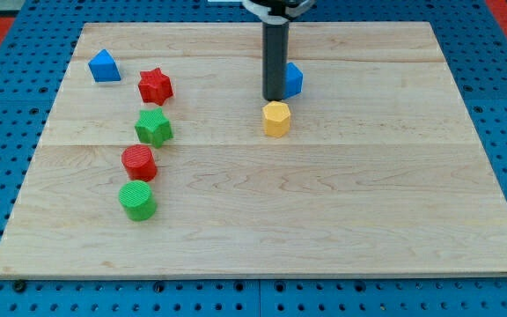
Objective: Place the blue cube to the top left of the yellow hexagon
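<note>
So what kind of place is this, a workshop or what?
Probably a robotics lab bench: a wooden board lies on blue perforated matting, small coloured blocks such as the yellow hexagon are scattered on it, and my tip rests beside the blue cube.

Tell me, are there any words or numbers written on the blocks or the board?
None: no word, number, label or sign can be read anywhere.
The blue cube, yellow hexagon, red star and green star are plain.
The wooden board shows only grain.
My tip sits just left of the blue cube, above the yellow hexagon; the rod is unmarked.
</note>
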Motion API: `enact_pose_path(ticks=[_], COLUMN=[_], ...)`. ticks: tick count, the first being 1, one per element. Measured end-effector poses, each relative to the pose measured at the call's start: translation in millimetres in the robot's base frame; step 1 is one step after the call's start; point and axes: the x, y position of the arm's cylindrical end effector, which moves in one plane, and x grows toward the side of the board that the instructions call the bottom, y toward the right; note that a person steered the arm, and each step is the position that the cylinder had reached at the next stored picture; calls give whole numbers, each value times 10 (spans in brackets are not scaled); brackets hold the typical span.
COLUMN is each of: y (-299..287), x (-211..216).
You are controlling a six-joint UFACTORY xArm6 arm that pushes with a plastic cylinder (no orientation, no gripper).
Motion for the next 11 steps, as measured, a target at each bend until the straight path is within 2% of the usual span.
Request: enact_pose_path(ticks=[2,3,4,5,6,8,10,11], y=[723,924,566,76,111,-1324,-3089,-3429], x=[55,-84,-399,-504,-725,-1235,-1347,-825])
